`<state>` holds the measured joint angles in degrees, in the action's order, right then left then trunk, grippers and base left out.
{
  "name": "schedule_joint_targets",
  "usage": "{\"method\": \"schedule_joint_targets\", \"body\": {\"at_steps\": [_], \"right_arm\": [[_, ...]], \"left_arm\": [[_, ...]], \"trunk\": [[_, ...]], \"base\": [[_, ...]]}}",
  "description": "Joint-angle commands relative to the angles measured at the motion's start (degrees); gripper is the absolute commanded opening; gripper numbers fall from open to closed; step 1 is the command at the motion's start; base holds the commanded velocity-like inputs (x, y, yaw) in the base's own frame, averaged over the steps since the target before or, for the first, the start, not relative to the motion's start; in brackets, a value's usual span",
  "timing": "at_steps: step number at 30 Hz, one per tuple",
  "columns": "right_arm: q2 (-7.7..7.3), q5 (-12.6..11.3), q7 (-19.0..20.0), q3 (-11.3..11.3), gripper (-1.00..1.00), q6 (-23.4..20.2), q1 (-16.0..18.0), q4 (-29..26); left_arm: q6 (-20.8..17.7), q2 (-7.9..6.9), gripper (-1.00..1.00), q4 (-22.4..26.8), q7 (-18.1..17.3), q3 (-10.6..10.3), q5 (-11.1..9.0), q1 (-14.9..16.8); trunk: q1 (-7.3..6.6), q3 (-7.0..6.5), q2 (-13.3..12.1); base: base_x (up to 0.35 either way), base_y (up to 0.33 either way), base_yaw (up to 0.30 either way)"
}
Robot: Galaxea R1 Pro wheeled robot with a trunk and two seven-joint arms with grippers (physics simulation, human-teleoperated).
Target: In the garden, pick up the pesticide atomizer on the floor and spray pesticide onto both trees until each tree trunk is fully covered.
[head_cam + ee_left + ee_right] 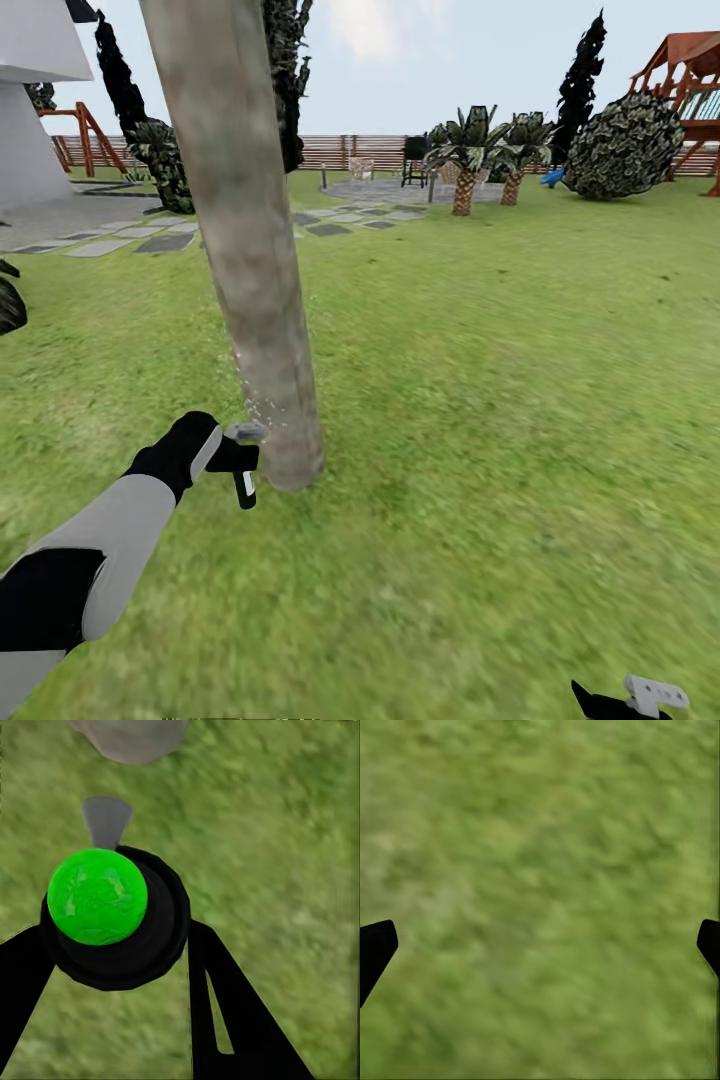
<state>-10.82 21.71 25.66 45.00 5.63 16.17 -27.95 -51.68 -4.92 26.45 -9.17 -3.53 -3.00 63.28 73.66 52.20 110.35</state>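
Note:
A thick mottled grey-brown tree trunk (245, 230) leans up from the lawn just ahead of me. My left gripper (228, 457) is shut on the pesticide atomizer (243, 470), a small dark bottle held low beside the trunk's base. Its light grey trigger head (245, 432) points at the trunk. Pale pesticide specks (262, 408) dot the bark just above the head. In the left wrist view the atomizer's green spot (97, 896) sits between my black fingers (225, 1012), with the trunk base (131, 736) beyond. My right gripper (540, 941) hangs open over bare grass.
The garden lawn (500, 400) stretches right and ahead. A stone path (150, 240) lies at the back left by a white wall (30, 130). Short palms (465, 160), a round bush (622, 145), a playset (690, 80) and the slatted fence (350, 150) stand far behind.

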Motion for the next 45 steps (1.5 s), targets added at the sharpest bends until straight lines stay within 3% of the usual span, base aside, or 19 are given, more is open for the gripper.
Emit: {"method": "schedule_joint_targets", "body": {"at_steps": [1, 27, 39, 42, 43, 45], "right_arm": [[0.0, 0.0, 0.0, 0.0, 1.0, 0.0, 0.0, 0.0], [0.0, 0.0, 0.0, -0.02, 1.0, 0.0, 0.0, 0.0], [-0.05, 0.0, 0.0, 0.02, 1.0, 0.0, 0.0, 0.0], [-0.01, 0.0, 0.0, 0.0, 1.0, 0.0, 0.0, 0.0], [-0.05, 0.0, 0.0, 0.04, 1.0, 0.0, 0.0, 0.0], [-0.07, 0.0, 0.0, 0.08, 1.0, 0.0, 0.0, -0.06]], "left_arm": [[0.0, 0.0, -1.0, 0.0, 0.03, -0.01, 0.01, 0.0], [0.09, 0.0, -1.0, 0.0, 0.03, -0.07, -0.08, 0.0], [0.06, -0.23, -1.0, 0.05, 0.07, -0.07, -0.08, 0.02], [-0.9, -0.26, -1.0, 0.05, 0.56, -0.07, 0.2, 1.77], [-3.47, -0.05, -1.0, -0.23, 0.73, -0.13, 0.25, 5.97], [-5.67, 0.22, -1.0, -0.67, 0.85, -0.18, 0.27, 11.33]], "trunk": [[0.0, 0.0, 0.0], [0.0, 0.0, 0.0], [0.0, 0.0, 0.0], [0.0, 0.0, 0.0], [0.0, 0.0, 0.0], [0.0, 0.0, 0.0]], "base": [[0.0, -0.272, 0.256], [0.0, -0.272, 0.27], [0.055, -0.202, -0.097], [0.003, -0.003, -0.005], [0.0, 0.0, 0.0], [0.0, 0.0, 0.0]]}}
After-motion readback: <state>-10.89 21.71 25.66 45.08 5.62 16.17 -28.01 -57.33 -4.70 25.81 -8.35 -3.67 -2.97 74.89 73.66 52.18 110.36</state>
